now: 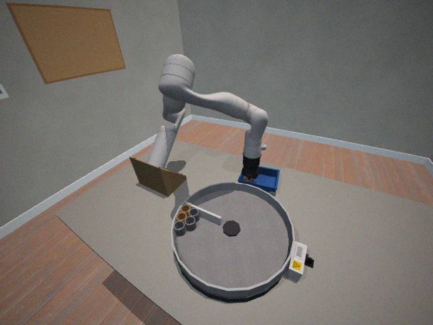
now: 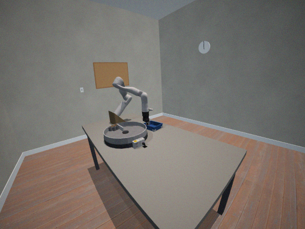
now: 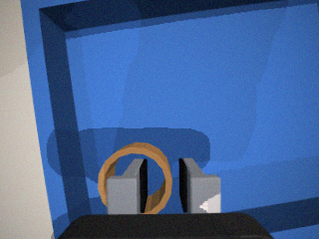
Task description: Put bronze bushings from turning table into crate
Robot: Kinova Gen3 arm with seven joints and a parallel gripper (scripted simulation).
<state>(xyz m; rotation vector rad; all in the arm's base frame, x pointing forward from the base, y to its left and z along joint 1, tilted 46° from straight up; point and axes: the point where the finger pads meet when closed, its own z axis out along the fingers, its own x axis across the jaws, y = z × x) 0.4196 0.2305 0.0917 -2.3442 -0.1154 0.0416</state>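
Observation:
My gripper (image 1: 249,179) (image 2: 147,124) (image 3: 162,177) is partly open, low over the left end of the blue crate (image 1: 276,180) (image 2: 157,127) (image 3: 42,100). A bronze bushing (image 3: 138,147) is upright there; one finger is inside its ring and the other outside, with gaps to its wall. Whether it rests on the crate floor is hard to tell. On the turning table (image 1: 244,255) (image 2: 135,127), two bronze bushings (image 1: 185,206) (image 1: 181,219) stand at the left rim, close beside three grey steel bushings (image 1: 196,217) (image 1: 190,227) (image 1: 180,232).
A white bar (image 1: 206,213) on the turning table runs inward from the rim beside the bushings. A dark hub (image 1: 231,227) is at its middle. A brown angled panel (image 1: 153,176) (image 2: 114,118) stands by the arm's base. A white box (image 1: 297,260) (image 2: 138,142) adjoins the turning table's outer wall.

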